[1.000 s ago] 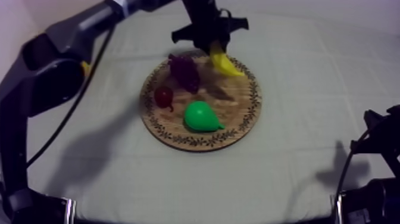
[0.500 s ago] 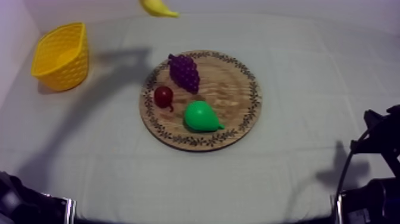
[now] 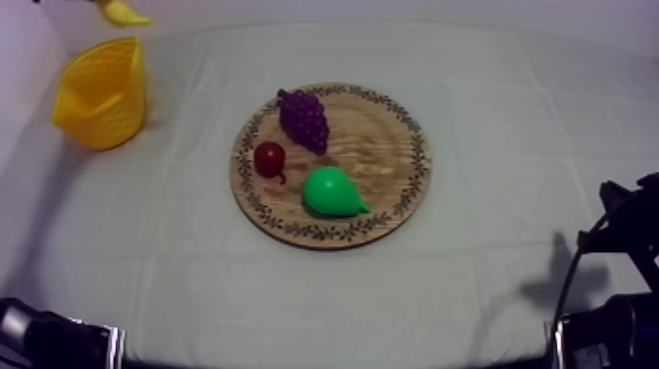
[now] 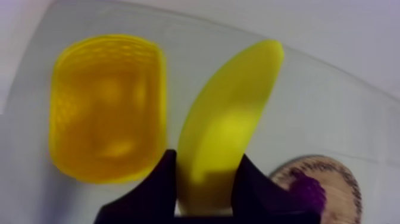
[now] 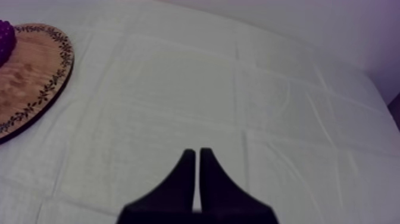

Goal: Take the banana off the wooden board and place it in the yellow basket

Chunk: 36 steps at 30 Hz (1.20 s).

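Note:
The yellow banana [image 4: 229, 119] hangs in the air, clamped between the two black fingers of my left gripper [image 4: 205, 179], which is shut on it. In the top view the banana [image 3: 123, 12] shows high above the far left of the table, just past the yellow basket [image 3: 98, 90]. From the left wrist the basket [image 4: 107, 107] lies below, beside the banana, with nothing in it. The round wooden board [image 3: 382, 147] sits mid-table. My right gripper [image 5: 197, 179] rests shut over bare cloth, its fingers lying together as a wedge.
On the board lie a bunch of purple grapes [image 3: 304, 118], a small red fruit [image 3: 269, 158] and a green pear [image 3: 329, 191]. The right arm [image 3: 618, 285] stays low at the near right. The board's edge [image 5: 36, 89] is well to the left of my right gripper.
The banana has been lifted off the board and carried left to above the basket. The left arm has swung out of the middle of the table. The right arm has not moved.

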Available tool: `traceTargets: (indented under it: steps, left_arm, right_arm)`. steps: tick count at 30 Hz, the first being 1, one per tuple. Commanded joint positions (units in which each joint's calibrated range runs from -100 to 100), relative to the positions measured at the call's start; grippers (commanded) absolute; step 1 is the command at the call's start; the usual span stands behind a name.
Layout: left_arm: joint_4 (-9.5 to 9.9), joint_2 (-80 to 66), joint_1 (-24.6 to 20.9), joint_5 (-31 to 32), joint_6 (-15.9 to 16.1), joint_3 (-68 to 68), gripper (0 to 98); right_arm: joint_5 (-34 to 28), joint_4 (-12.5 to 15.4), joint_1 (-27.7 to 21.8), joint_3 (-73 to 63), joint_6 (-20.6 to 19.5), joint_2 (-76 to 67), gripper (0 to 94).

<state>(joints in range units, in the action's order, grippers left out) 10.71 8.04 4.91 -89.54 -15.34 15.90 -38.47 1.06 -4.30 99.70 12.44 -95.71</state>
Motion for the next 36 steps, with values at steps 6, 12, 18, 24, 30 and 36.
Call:
traceTargets:
  steps: [6,12,18,24,30,36]
  left_arm:
    - [-0.23,3.4,-6.5,6.9,1.1,-8.0,13.8]
    - [-0.44,8.8,-8.3,10.7,1.4,-10.5,13.8]
    - [-0.78,14.9,-9.6,13.3,2.2,-8.6,14.4]
    - [-0.99,20.6,-11.2,14.5,3.3,-2.9,15.1]
    - [-1.73,26.4,-12.8,15.1,4.6,2.1,16.6]
    - [-1.76,26.4,-12.9,19.8,5.3,-0.9,42.8]
  right_arm:
    - [0.0,0.0,0.0,0.0,0.0,0.0,0.6]
    - [0.0,0.0,0.0,0.0,0.0,0.0,0.6]
    - [0.0,0.0,0.0,0.0,0.0,0.0,0.6]
    - [0.0,0.0,0.0,0.0,0.0,0.0,0.6]
    - [0.0,0.0,0.0,0.0,0.0,0.0,0.6]
    - [0.0,0.0,0.0,0.0,0.0,0.0,0.6]
